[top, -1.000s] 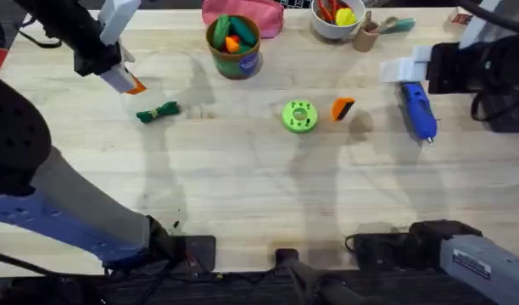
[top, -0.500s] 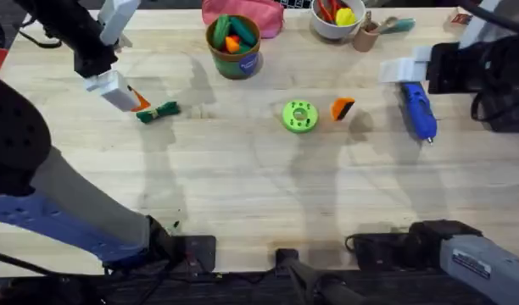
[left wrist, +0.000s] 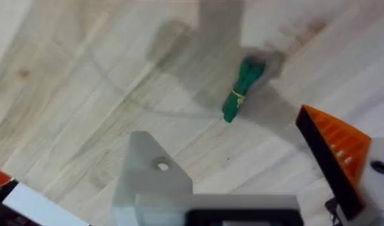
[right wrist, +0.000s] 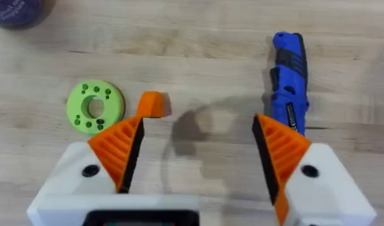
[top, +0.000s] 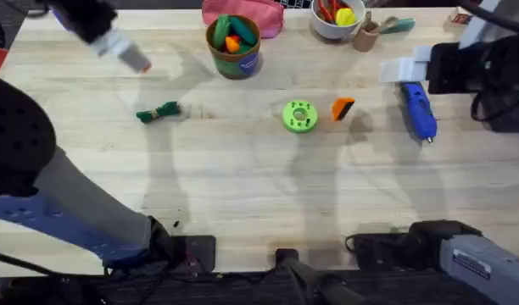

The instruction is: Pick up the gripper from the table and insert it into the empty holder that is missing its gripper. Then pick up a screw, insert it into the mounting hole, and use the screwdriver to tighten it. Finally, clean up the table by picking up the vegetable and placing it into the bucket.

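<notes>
— Over the table's far left corner, why does the left gripper point(top: 124, 51) hang so high?
— It carries nothing. One finger mount, the holder point(left wrist: 155, 182), is bare white plastic with an open screw hole, while the other finger point(left wrist: 333, 154) wears its orange pad. With a pad missing its width cannot be told, and it probably cannot grip well.
— Where is the missing gripper point(top: 343, 108)?
— Flat on the wood, just beside the green disc point(top: 299, 116), untouched.
— And the right gripper point(right wrist: 195, 150)?
— Spread wide, empty, above the table with the screwdriver point(right wrist: 290, 78) beyond one pad and the orange piece near the other; it looks poised to choose between them.
— The vegetable point(top: 159, 112)?
— Lying near the left side, well apart from the bucket point(top: 234, 45), which already holds toy food.
</notes>
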